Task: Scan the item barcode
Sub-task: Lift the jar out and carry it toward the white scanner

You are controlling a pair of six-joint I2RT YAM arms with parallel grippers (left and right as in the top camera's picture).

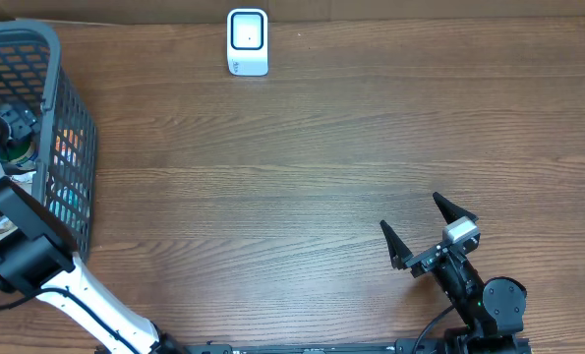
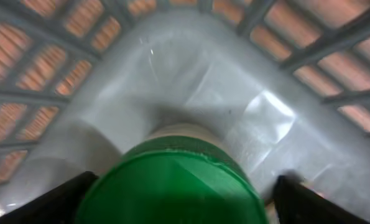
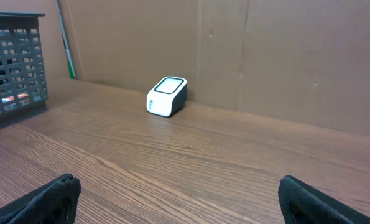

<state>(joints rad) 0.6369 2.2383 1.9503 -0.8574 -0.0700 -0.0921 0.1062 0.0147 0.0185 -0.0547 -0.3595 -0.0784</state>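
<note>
Item 1, left gripper (image 2: 183, 198): reaching down inside the grey mesh basket (image 1: 74, 128) at the table's left edge. Its black fingers (image 2: 45, 202) are standing wide apart, one on either side of the green cap (image 2: 172, 183). Firm contact cannot be told, and nothing is showing as clamped.

Item 2, green-capped container (image 2: 180, 132): sitting in the basket, centred between the left jaws. Its capped end is facing the wrist camera, and its pale body and long axis are running away toward the basket's bottom corner. No barcode is showing.

Item 3, right gripper (image 1: 409, 209): hovering over the wooden table (image 1: 302, 167) at its near right. Its jaws are spread fully and gripping nothing.

Item 4, white barcode scanner (image 1: 248, 41): standing at the table's far edge, against the cardboard backing (image 3: 284, 56), well apart from both grippers and the basket.
</note>
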